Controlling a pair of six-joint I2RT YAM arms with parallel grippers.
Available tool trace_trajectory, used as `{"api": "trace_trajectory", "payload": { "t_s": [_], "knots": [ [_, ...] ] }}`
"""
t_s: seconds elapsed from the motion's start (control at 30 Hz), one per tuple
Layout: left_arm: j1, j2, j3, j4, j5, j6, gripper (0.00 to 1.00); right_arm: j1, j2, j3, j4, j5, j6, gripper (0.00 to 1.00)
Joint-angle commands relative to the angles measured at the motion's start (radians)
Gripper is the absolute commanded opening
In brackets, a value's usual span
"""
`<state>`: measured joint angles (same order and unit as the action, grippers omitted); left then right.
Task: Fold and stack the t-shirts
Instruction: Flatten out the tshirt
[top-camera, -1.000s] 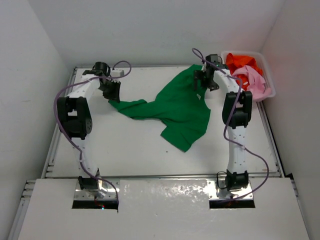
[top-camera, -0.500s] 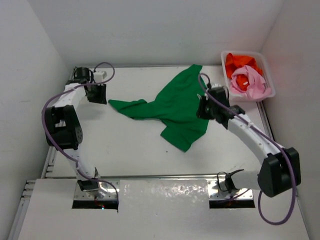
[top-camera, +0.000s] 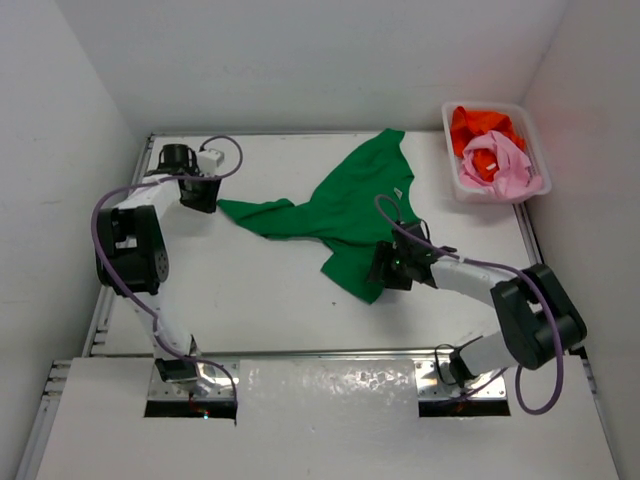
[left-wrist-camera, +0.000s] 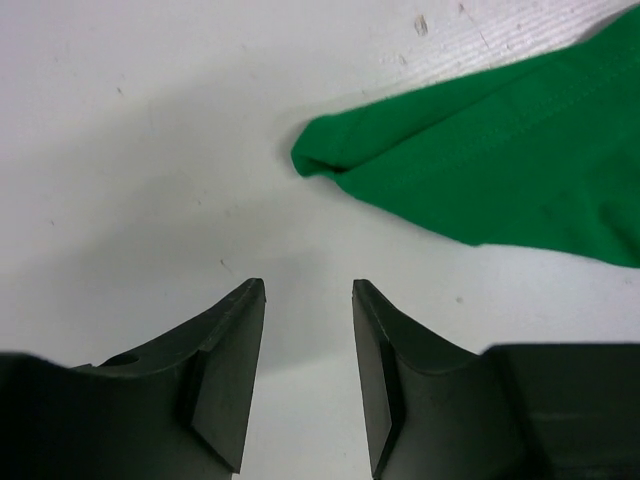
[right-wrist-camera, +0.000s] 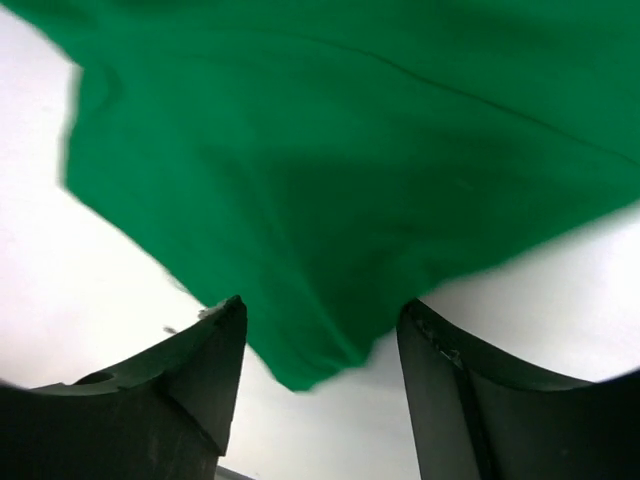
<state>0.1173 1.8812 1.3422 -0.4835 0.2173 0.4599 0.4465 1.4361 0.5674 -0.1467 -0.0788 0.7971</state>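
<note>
White links, black joint housings on left arm (top-camera: 150, 195) and right arm (top-camera: 468, 272). Purple cables (top-camera: 97, 215) looping up from metal base plates (top-camera: 190, 385). Matte black, wedge-shaped fingers (left-wrist-camera: 225, 380).

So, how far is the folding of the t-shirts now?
Nothing is folded yet. The bright green cloth t-shirt lies crumpled on the table, open left gripper near one end, open right gripper over its near corner. The pale pink shirt and vivid orange shirt lie in the white lattice basket.
</note>
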Motion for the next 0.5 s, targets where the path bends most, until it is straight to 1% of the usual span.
{"api": "trace_trajectory", "payload": {
  "t_s": [0.0, 0.07, 0.1, 0.13, 0.17, 0.2, 0.23, 0.3, 0.47],
  "knots": [
    [-0.008, 0.047, 0.003, 0.121, 0.040, 0.085, 0.41, 0.023, 0.075, 0.035, 0.113, -0.082, 0.022, 0.59],
    [-0.007, 0.074, 0.012, 0.138, 0.088, 0.100, 0.45, 0.029, 0.113, 0.035, 0.134, -0.099, 0.025, 0.57],
    [-0.007, 0.100, 0.026, 0.138, 0.109, 0.103, 0.51, 0.027, 0.124, 0.028, 0.172, -0.111, 0.033, 0.53],
    [-0.007, 0.113, 0.032, 0.137, 0.152, 0.105, 0.60, 0.029, 0.133, 0.029, 0.177, -0.118, 0.036, 0.34],
    [-0.010, 0.125, 0.050, 0.131, 0.171, 0.106, 0.62, 0.027, 0.145, 0.035, 0.170, -0.111, 0.037, 0.23],
    [-0.011, 0.145, 0.058, 0.123, 0.204, 0.109, 0.62, 0.026, 0.145, 0.048, 0.161, -0.101, 0.034, 0.14],
    [-0.018, 0.153, 0.066, 0.112, 0.218, 0.115, 0.63, 0.026, 0.141, 0.054, 0.153, -0.087, 0.028, 0.02],
    [-0.019, 0.168, 0.066, 0.105, 0.226, 0.131, 0.64, 0.026, 0.123, 0.068, 0.150, -0.055, 0.007, 0.00],
    [-0.022, 0.182, 0.060, 0.164, 0.274, 0.143, 0.66, 0.015, 0.122, 0.103, 0.099, -0.072, -0.039, 0.00]
  ]
}}
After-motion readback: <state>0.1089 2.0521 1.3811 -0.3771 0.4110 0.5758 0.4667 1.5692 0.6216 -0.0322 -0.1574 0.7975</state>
